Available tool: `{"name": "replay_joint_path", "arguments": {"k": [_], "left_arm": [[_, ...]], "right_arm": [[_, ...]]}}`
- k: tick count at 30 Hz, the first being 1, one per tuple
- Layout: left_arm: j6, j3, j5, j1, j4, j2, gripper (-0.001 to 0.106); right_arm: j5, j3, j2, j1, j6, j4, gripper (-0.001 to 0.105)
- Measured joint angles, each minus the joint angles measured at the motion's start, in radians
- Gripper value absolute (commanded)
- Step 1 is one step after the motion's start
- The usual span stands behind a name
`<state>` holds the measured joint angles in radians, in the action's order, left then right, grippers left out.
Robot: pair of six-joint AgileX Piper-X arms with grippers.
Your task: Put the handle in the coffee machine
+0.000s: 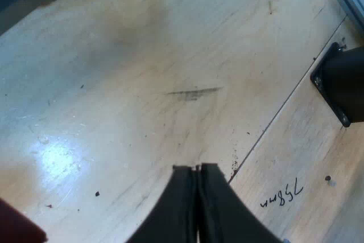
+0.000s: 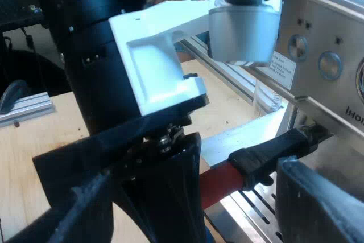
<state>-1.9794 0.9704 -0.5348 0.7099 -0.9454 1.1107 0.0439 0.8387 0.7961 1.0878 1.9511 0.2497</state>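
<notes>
The left gripper (image 1: 197, 170) hangs over the wooden table (image 1: 142, 55) with its two fingers pressed flat together and nothing between them. It is near a scribbled note (image 1: 282, 195) and a black bracket (image 1: 341, 81). At the coffee machine (image 2: 324, 38), the handle (image 2: 270, 156) juts out from the front above the drip grate (image 2: 250, 211), its red end (image 2: 219, 183) pointing away from the machine. The right gripper (image 2: 196, 197) has its fingers spread wide on either side of the handle and is not squeezing it.
</notes>
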Motion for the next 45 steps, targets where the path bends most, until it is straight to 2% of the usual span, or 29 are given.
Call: {"name": "replay_joint_path", "arguments": {"k": [7, 13, 24, 27, 37, 39, 41, 44, 45], "left_arm": [[0.014, 0.0, -0.001, 0.0, -0.007, 0.0, 0.0], [0.126, 0.002, 0.027, 0.007, -0.118, -0.005, 0.0], [0.207, 0.004, 0.124, -0.007, -0.161, -0.182, 0.0], [0.235, 0.007, 0.127, -0.052, -0.187, -0.217, 0.0], [0.319, 0.007, 0.133, -0.331, -0.283, -0.306, 0.001], [0.325, 0.007, 0.125, -0.374, -0.29, -0.321, 0.006], [0.327, 0.007, 0.116, -0.399, -0.299, -0.332, 0.017], [0.332, 0.007, 0.103, -0.448, -0.309, -0.363, 0.054], [0.332, 0.007, 0.103, -0.455, -0.309, -0.368, 0.06]], "right_arm": [[0.002, 0.0, 0.0, 0.0, 0.0, 0.006, 0.063], [0.014, 0.0, 0.006, 0.002, -0.007, 0.113, 0.063], [0.028, -0.001, -0.043, 0.002, -0.019, 0.136, 0.063], [0.028, -0.001, -0.043, 0.002, -0.056, 0.136, 0.063], [0.135, -0.001, -0.043, 0.002, -0.168, 0.136, 0.063], [0.134, -0.001, -0.043, 0.002, -0.193, 0.138, 0.063], [0.134, -0.001, -0.043, 0.002, -0.221, 0.143, 0.063], [0.134, -0.001, -0.043, 0.002, -0.26, 0.16, 0.063], [0.134, 0.003, -0.043, 0.002, -0.268, 0.168, 0.063]]}}
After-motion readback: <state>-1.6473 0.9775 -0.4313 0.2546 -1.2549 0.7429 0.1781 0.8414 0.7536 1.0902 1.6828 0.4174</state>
